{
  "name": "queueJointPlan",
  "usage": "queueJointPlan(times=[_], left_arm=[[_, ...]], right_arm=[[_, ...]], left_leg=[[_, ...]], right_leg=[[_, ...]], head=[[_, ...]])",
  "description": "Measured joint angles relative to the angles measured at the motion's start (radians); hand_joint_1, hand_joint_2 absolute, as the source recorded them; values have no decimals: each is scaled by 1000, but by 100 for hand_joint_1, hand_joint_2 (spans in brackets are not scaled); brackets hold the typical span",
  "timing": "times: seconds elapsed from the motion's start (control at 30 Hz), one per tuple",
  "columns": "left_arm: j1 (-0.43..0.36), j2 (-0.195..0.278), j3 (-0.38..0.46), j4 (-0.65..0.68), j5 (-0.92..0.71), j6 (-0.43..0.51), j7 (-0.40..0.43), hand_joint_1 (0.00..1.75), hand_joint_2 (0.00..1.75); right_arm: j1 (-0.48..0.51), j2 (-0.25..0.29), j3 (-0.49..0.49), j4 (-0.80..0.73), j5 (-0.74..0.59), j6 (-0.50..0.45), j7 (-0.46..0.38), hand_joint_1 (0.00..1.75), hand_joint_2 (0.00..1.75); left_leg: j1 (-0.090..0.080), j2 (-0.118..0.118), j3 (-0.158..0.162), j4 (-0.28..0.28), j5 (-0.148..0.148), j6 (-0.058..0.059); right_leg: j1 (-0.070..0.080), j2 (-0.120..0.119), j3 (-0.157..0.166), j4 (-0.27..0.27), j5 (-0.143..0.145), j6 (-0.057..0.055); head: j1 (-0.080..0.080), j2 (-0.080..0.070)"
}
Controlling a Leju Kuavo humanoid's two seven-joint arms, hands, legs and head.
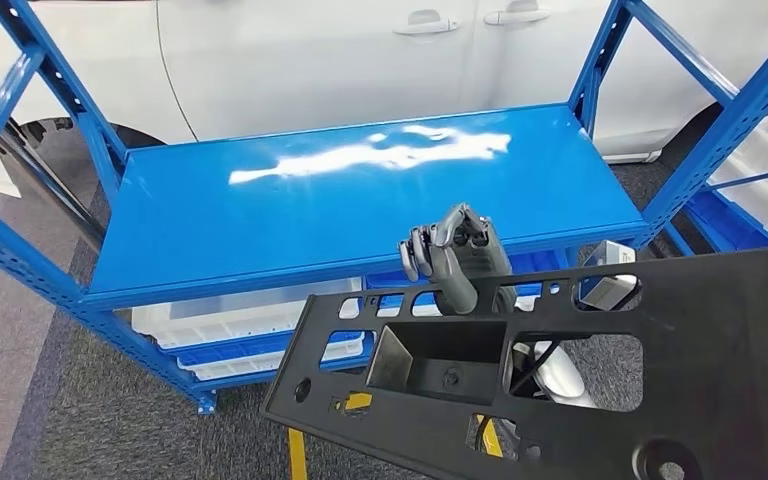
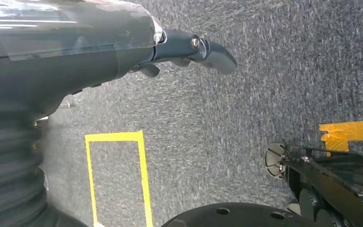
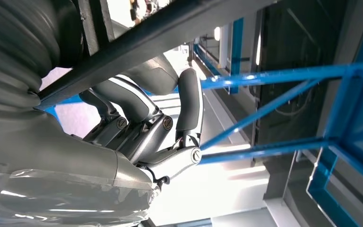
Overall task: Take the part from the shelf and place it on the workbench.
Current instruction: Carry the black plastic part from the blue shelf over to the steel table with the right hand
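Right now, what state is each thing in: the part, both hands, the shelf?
Black part: off the shelf, held tilted in front of it.
Right hand: fingers curled over the part's upper edge, gripping it.
Left hand: hanging over the carpet, holding nothing; its fingers are spread open.
Blue shelf: top deck bare and glossy.

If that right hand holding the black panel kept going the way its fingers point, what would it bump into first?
Probably the front edge of the blue shelf, just past the right hand gripping the black panel; depth is hard to judge.
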Motion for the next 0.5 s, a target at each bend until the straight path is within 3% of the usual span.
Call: queueJointPlan(times=[0.1, 0.17, 0.23, 0.27, 0.3, 0.33, 0.37, 0.43, 0.5], left_arm=[[-1, -2, 0, 0, 0, -2, 0, 0, 175], [-2, -3, 0, 0, -1, -3, 0, 0, 175], [-4, -3, 0, 0, -2, -4, 0, 0, 175], [-5, -3, 0, 0, -3, -4, 0, 0, 175], [-6, -3, 0, 0, -3, -4, 0, 0, 175], [-7, -3, 0, 0, -3, -5, 0, 0, 175], [-9, -3, 0, 0, -3, -5, 0, 0, 175], [-11, -3, 0, 0, -2, -5, 0, 0, 175], [-12, -3, 0, 0, -2, -6, 0, 0, 175]], right_arm=[[-8, 1, 1, 2, -1, 0, 3, 175, 175], [-13, 1, 0, 3, -1, -2, 4, 175, 175], [-16, 1, 0, 4, -2, -2, 6, 175, 175], [-17, 1, 0, 5, -3, -3, 6, 175, 175], [-17, 1, 0, 6, -3, -4, 7, 175, 175], [-17, 1, 0, 6, -3, -4, 7, 175, 175], [-17, 1, 0, 6, -3, -5, 7, 175, 175], [-21, 2, 1, 6, -3, -5, 8, 175, 175], [-24, 2, 1, 6, -3, -5, 8, 175, 175]], left_leg=[[2, 1, -16, -7, 27, 16], [6, 6, -35, -14, 48, 27], [5, 8, -60, -14, 67, 32], [5, 9, -73, -13, 76, 32], [4, 9, -86, -11, 85, 31], [5, 8, -100, -9, 94, 29], [5, 8, -112, -8, 102, 27], [3, 6, -131, -4, 119, 20], [2, 3, -137, -8, 136, 10]], right_leg=[[-3, 1, -12, 3, 3, 18], [-7, 1, -37, 63, -59, 28], [-10, 0, -72, 187, -154, 34], [-11, 0, -82, 243, -183, 37], [-11, 0, -77, 271, -191, 38], [-11, 0, -56, 264, -179, 38], [-11, 0, -17, 223, -156, 38], [-10, 3, 87, 81, -128, 31], [-5, 7, 145, -12, -127, 19]], head=[[0, 0], [0, 0], [0, 0], [0, 0], [0, 0], [0, 0], [0, 0], [0, 0], [0, 0]])
